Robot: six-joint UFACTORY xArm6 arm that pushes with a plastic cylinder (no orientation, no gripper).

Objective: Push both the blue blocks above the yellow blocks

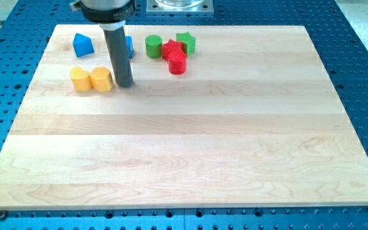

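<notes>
My tip (124,84) rests on the board just right of the two yellow blocks. A yellow block (80,79) and a yellow hexagonal block (101,79) sit side by side, touching, at the view's upper left. A blue triangular block (82,45) lies above them near the board's top edge. A second blue block (128,46) is mostly hidden behind my rod, above and right of the yellow pair.
A green cylinder (153,46), a red star block (170,48), a green star block (186,42) and a red cylinder (177,63) cluster to the right of the rod near the top edge. The wooden board (190,147) sits on a blue perforated table.
</notes>
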